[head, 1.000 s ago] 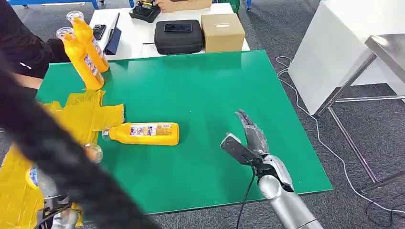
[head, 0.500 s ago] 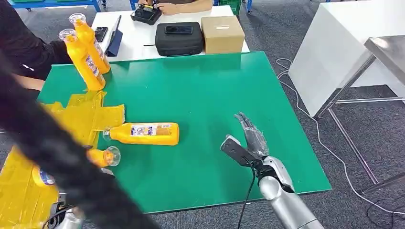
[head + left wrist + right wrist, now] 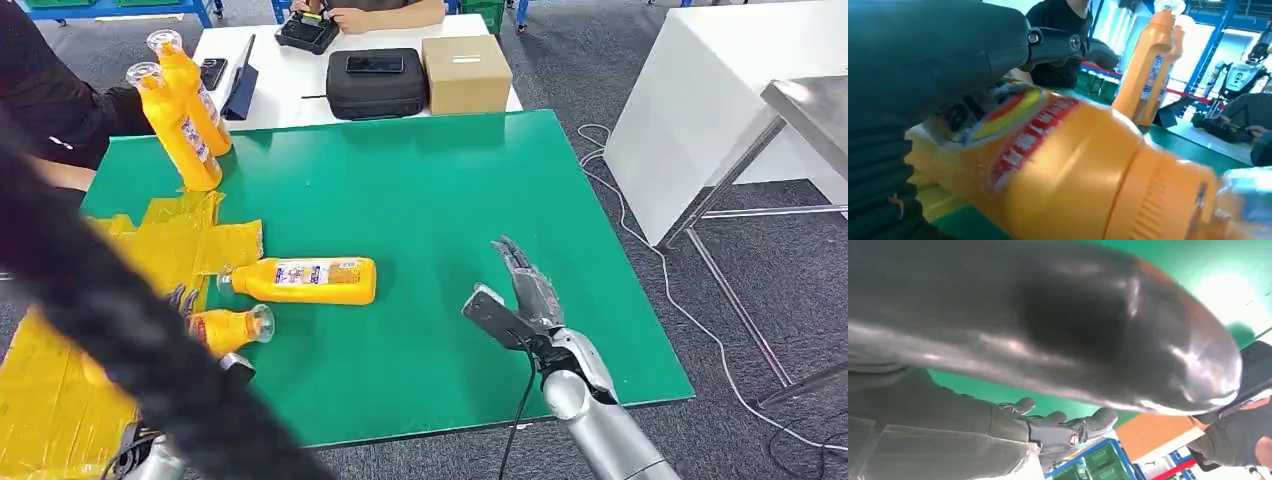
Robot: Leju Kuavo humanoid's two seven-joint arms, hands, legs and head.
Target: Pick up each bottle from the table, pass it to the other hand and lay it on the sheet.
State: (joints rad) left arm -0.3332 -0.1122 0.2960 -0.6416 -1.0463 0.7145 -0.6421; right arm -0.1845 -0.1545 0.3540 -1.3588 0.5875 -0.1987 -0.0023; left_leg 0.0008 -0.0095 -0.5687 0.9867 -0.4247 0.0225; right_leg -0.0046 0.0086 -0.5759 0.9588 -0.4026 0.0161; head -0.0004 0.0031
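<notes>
My left hand (image 3: 185, 303) opens around a yellow bottle (image 3: 225, 330) on its side, clear cap pointing towards the table's middle, above the edge of the yellow sheet (image 3: 190, 240). Close up, the left wrist view has that bottle (image 3: 1073, 170) under my thumb (image 3: 938, 55). A second yellow bottle (image 3: 305, 280) lies on the green table (image 3: 450, 190) beside the sheet. Two more bottles (image 3: 180, 120) stand at the far left corner, and they also appear in the left wrist view (image 3: 1148, 65). My right hand (image 3: 520, 300) hovers open over the table's near right part, fingers (image 3: 1063, 427) spread and holding nothing.
A dark blurred band (image 3: 110, 330) crosses the near left of the head view. A person in black (image 3: 45, 100) sits at the left edge. Behind the green table, a white table carries a black case (image 3: 375, 80) and a cardboard box (image 3: 465, 70). A white cabinet (image 3: 720, 90) stands to the right.
My left hand has brought its bottle rightwards from the sheet's near part towards the table's middle. The right hand has stayed almost where it was.
</notes>
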